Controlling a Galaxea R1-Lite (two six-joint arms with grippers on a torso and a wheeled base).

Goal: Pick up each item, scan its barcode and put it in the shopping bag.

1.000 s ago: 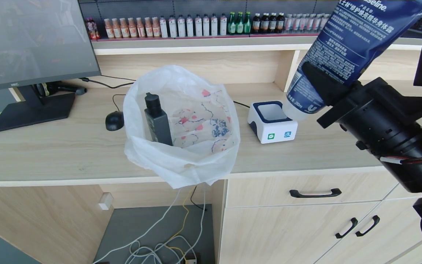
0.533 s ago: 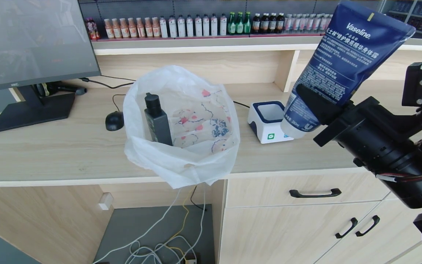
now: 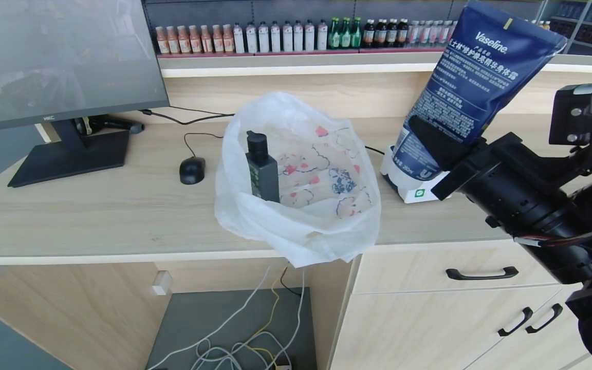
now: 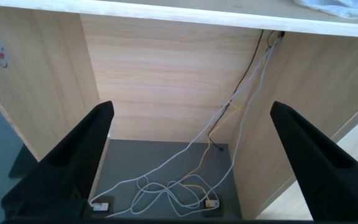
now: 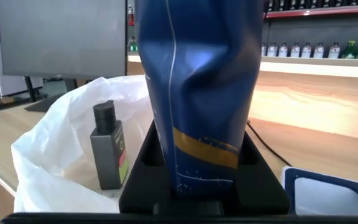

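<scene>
My right gripper (image 3: 436,150) is shut on a blue lotion tube (image 3: 476,87), cap end down, held tilted just above the white barcode scanner (image 3: 405,191) and hiding most of it. In the right wrist view the tube (image 5: 197,93) stands between the gripper's (image 5: 197,171) black jaws, with the scanner (image 5: 328,193) beside it. Left of the scanner sits the white plastic shopping bag (image 3: 296,226), open, with a dark bottle (image 3: 262,167) upright inside and a pattern printed on the bag itself. My left gripper (image 4: 194,168) is open, low in front of the counter's recess.
A monitor (image 3: 59,56) and a black mouse (image 3: 192,170) are on the wooden counter (image 3: 95,216) left of the bag. A shelf of bottles (image 3: 296,36) runs along the back. Drawers with black handles (image 3: 481,274) lie below the counter; cables (image 4: 185,186) trail in the recess.
The head camera has shifted, sliding the whole scene right. The right gripper has lowered the tube and brought it left, over the scanner. The bag and bottle stay put.
</scene>
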